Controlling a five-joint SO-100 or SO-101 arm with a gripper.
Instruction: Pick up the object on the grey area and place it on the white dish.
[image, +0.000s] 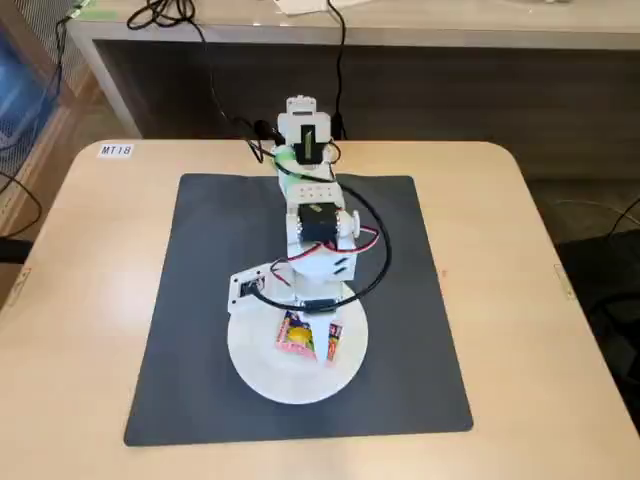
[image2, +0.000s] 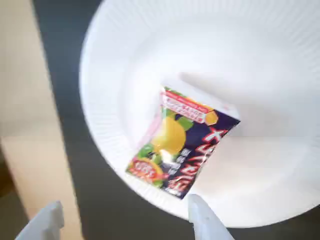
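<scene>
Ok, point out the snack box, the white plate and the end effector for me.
snack box (image2: 176, 145): wrist view, on the yellow fruit picture on its face.
white plate (image: 262, 372): fixed view, on the bare lower left rim.
end effector (image2: 125, 222): wrist view, midway between its two white fingertips, open above the plate's edge.

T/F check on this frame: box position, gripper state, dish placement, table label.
1. The snack box lies on the white dish. True.
2. The gripper is shut on the box. False: the fingers stand apart in the wrist view and touch nothing.
3. The dish sits on the bare wooden table. False: it sits on the grey mat.
4. A label is stuck near the table's far left corner in the fixed view. True.
</scene>
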